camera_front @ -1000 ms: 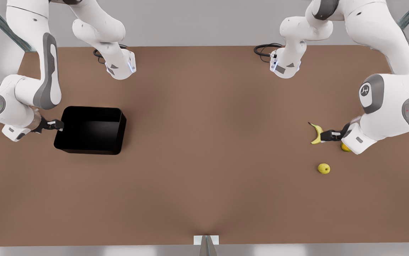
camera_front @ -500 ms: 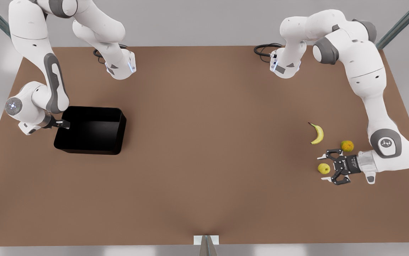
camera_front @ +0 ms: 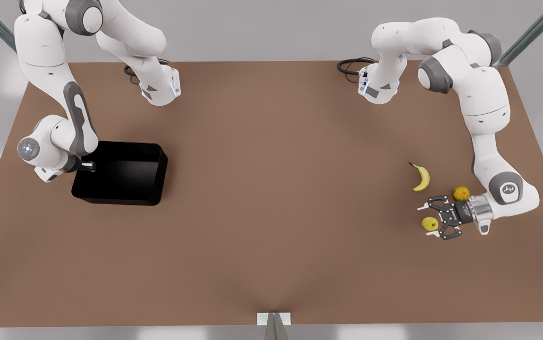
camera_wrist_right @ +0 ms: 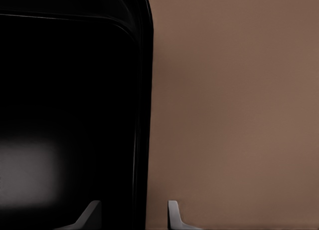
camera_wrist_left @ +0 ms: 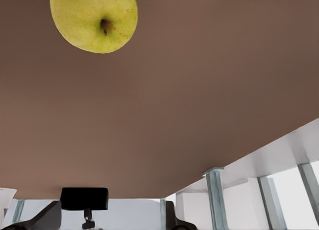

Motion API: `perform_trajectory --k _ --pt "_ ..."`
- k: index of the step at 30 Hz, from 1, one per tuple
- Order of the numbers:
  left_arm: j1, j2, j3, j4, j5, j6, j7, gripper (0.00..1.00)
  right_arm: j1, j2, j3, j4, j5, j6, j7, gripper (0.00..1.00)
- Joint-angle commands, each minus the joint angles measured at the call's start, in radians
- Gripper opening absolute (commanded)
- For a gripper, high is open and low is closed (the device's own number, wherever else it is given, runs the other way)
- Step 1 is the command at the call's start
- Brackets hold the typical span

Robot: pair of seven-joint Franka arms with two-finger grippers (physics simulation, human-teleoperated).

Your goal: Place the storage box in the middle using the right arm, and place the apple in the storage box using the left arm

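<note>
Two arms over a brown table (camera_front: 271, 212), one at each end.
My left gripper (camera_front: 433, 221) is spread wide just beside the apple (camera_front: 430, 223); my right gripper (camera_front: 90, 166) straddles the box (camera_front: 120, 174) wall, fingers (camera_wrist_right: 173, 213) apart.

Left hand (camera_front: 434, 221): low on the front view's right, fingers spread wide, wrist near level, forearm bent down from raised elbow. Right hand (camera_front: 93, 166): front view's left, pointing down, fingers (camera_wrist_right: 173, 213) parted.
</note>
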Motion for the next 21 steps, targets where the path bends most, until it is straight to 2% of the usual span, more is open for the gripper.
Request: perform_trajectory --k 1,2,8,21 --pt "0.005 0.005 0.0 0.002 -0.02 -0.002 0.005 1.0 0.0 0.0 0.0 0.0 0.0 -0.001 0.0 0.44" --pt "0.019 0.014 0.0 0.007 -0.018 -0.002 0.006 1.0 0.0 0.008 0.0 0.002 0.0 -0.001 -0.011 0.38" --pt "0.033 0.054 0.0 0.007 -0.056 0.0 0.032 1.0 0.0 0.012 0.0 0.006 0.0 -0.007 -0.039 0.27" --pt "0.092 0.135 -0.002 0.034 -0.08 -0.009 0.147 1.0 0.009 0.011 0.023 0.037 0.0 -0.01 -0.058 0.21"
